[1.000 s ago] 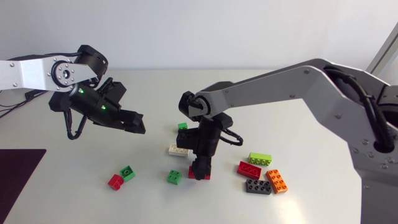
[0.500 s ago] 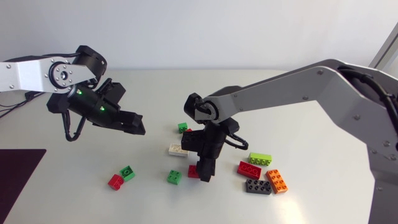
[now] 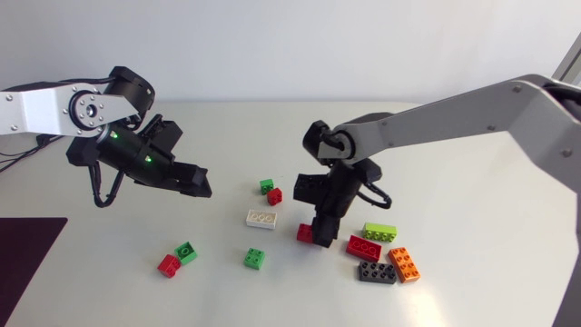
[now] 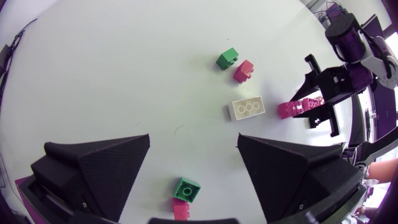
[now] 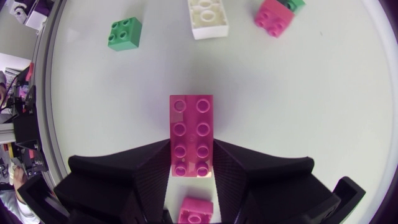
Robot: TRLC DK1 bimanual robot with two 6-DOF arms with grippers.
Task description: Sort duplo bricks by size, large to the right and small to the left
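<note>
My right gripper [image 3: 316, 236] is shut on a long red brick [image 3: 304, 233] just above the table's middle front. In the right wrist view the red brick [image 5: 191, 134] sticks out ahead between both fingers [image 5: 140, 177]. My left gripper [image 3: 195, 182] hovers open over the left half, holding nothing. Below its spread fingers [image 4: 99, 162] lie a small green brick [image 4: 186, 188] and a small red brick [image 4: 180, 208]. A white brick [image 3: 261, 218], a small green brick [image 3: 266, 185] and a small red brick [image 3: 275, 196] lie left of the right gripper. One more small green brick [image 3: 254, 259] sits nearer the front.
Right of the right gripper lie large bricks: red [image 3: 364, 247], lime [image 3: 379, 232], dark grey [image 3: 376, 272] and orange [image 3: 405, 263]. A small red brick [image 3: 168, 265] and a small green brick [image 3: 186, 252] lie at the front left. A dark mat [image 3: 27, 254] covers the left corner.
My right gripper closed on the long red brick and carried it to the right, toward the large bricks. The left arm has stayed still.
</note>
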